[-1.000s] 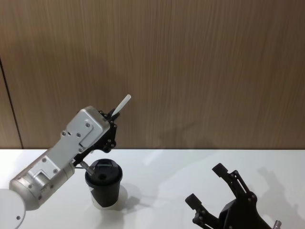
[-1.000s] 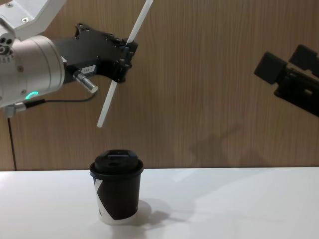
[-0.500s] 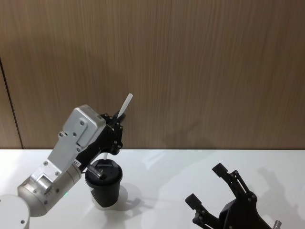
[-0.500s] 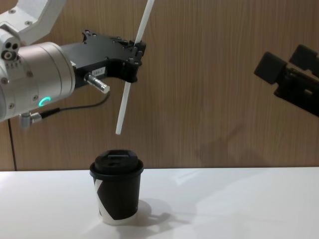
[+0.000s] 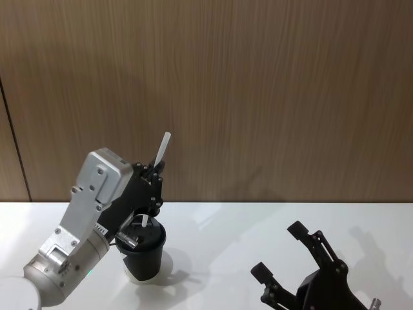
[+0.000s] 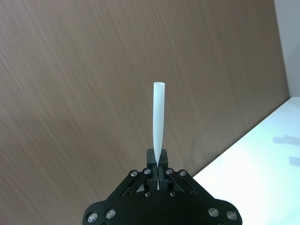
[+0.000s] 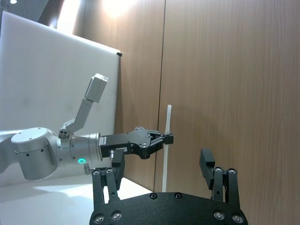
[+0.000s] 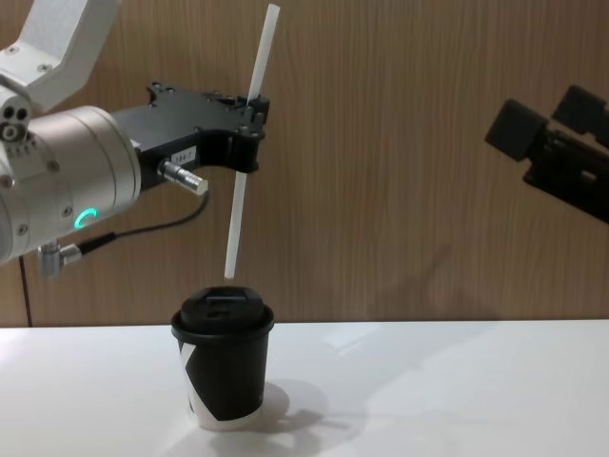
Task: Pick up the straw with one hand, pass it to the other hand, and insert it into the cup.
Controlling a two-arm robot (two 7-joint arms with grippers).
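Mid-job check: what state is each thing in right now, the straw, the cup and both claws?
Left claw: shut on the straw.
Straw: nearly upright, lower tip just above the lid, not inserted.
Cup: upright, lid on.
Right claw: open, empty.

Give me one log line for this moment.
phase: insertion approach | left gripper: shut on straw, above cup | straw: slightly tilted, tip just above lid, not in | right gripper: open, idle at right

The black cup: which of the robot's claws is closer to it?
Left. The left gripper, shut on the straw, hangs just above the cup; the right gripper sits open, well off to its right.
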